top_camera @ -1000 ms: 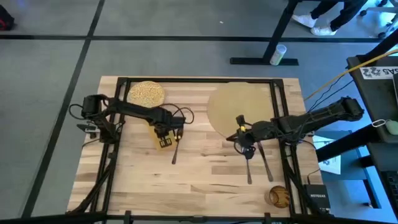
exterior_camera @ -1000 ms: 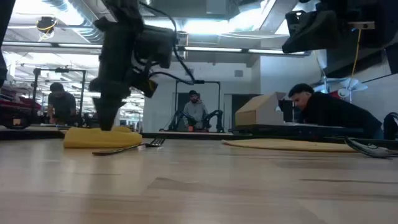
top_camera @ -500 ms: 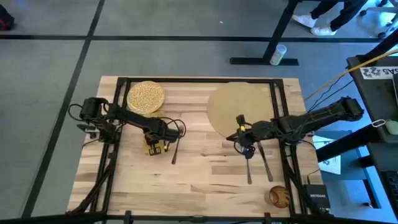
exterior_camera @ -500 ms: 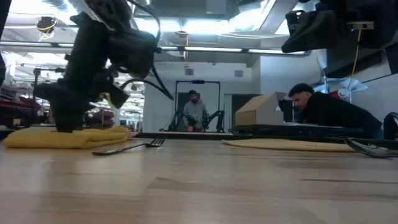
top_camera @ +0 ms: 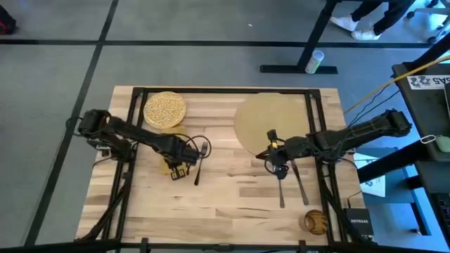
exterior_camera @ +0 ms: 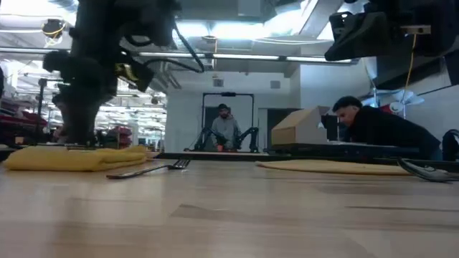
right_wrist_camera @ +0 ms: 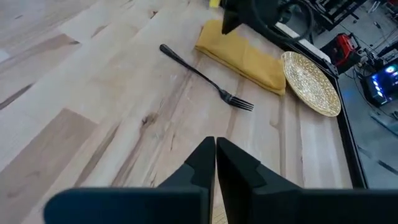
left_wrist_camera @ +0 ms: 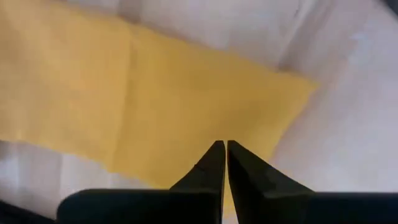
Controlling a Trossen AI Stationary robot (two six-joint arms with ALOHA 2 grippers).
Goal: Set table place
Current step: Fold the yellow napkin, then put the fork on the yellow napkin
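On the far right part of the wooden surface point(top_camera: 232, 190) lies the round tan mat point(top_camera: 271, 121). My right jaws point(top_camera: 280, 167) hover clenched just beside it; my left jaws point(top_camera: 177, 169) sit clenched over the yellow napkin point(left_wrist_camera: 149, 106), beside a fork point(top_camera: 199, 161).

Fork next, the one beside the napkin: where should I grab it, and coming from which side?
Grip the fork mid-handle, coming straight down with the fingers across the shaft. It lies flat on the table, tines toward the far edge. The napkin sits close on one side, so probably close on the bare-wood half.
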